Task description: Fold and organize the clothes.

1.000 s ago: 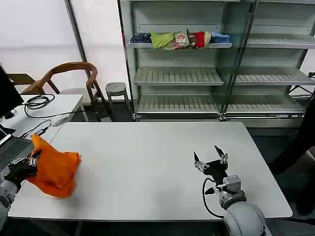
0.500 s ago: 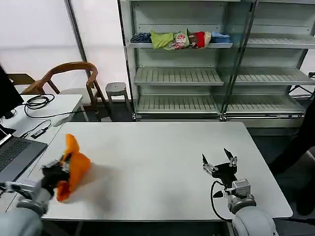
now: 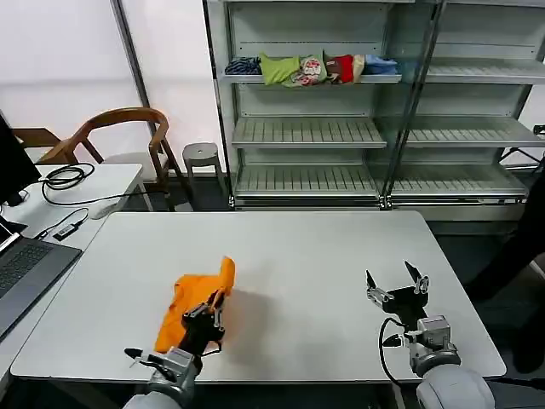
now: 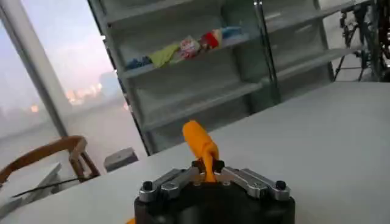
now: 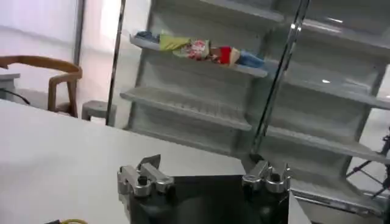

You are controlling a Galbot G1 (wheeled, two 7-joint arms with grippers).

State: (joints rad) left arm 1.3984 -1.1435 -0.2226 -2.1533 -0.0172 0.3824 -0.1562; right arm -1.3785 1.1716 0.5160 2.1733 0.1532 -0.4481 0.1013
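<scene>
The orange T-shirt (image 3: pixel 189 299) hangs bunched over the white table (image 3: pixel 289 256), left of centre near the front edge. My left gripper (image 3: pixel 210 302) is shut on a fold of it at the bundle's right side. In the left wrist view the two fingers pinch a strip of the orange T-shirt (image 4: pixel 200 142) that sticks up from the left gripper (image 4: pixel 207 167). My right gripper (image 3: pixel 397 283) hovers open over the table's front right, with nothing between its fingers; in the right wrist view the right gripper (image 5: pixel 204 175) has its jaws spread wide.
A metal shelf unit (image 3: pixel 375 128) stands behind the table with a multicoloured bundle of garments (image 3: pixel 311 68) on its upper shelf. A side desk with a laptop (image 3: pixel 21 268) and cables, a wooden chair (image 3: pixel 119 136) and a stool (image 3: pixel 202 156) are at the left.
My left gripper has carried the orange T-shirt from the table's left edge rightward over the table, where the cloth now hangs. The right gripper has drifted slightly right and toward the front.
</scene>
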